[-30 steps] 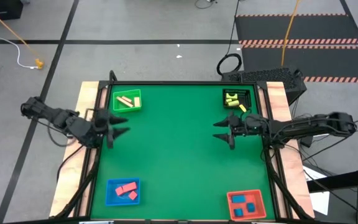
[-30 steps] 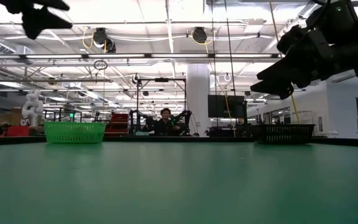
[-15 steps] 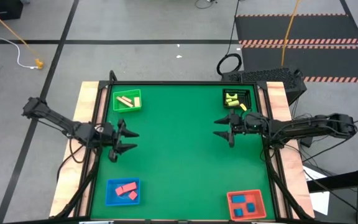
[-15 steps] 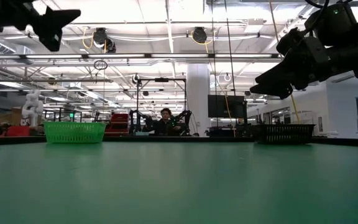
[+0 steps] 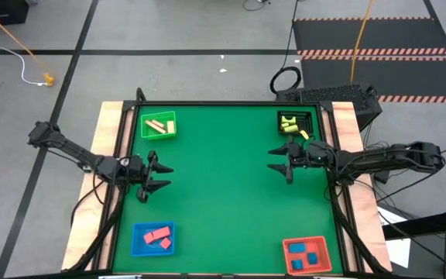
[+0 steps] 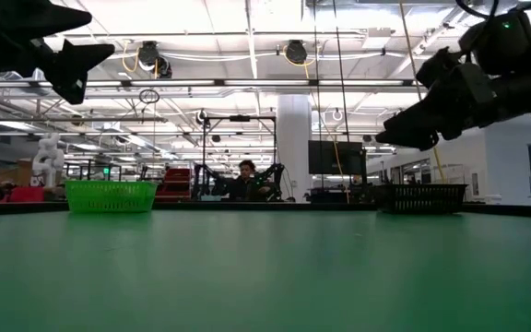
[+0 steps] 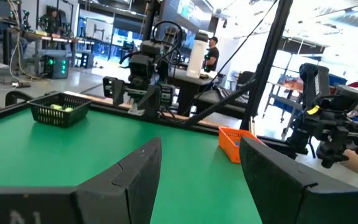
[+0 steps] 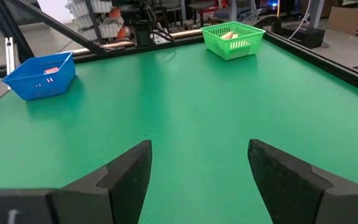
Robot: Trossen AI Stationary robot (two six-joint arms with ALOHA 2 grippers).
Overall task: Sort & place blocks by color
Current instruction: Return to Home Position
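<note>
Both arms over tabletop (image 5: 223, 201). At left edge, left jaws spread, empty. At right edge, right jaws spread, empty, just beside black tray (image 5: 306, 115).

Blocks sit in corner trays:
- tan blocks (image 5: 158, 125) in green tray (image 5: 169, 134), far left
- yellow blocks (image 5: 288, 122) in black tray, far right
- red blocks (image 5: 157, 235) in blue tray (image 5: 138, 247), near left
- blue blocks (image 5: 311, 257) in red tray (image 5: 286, 244), near right

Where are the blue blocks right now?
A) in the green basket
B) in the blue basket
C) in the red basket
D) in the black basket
C: the high view shows the blue blocks lying inside the red basket in a corner of the table.
</note>
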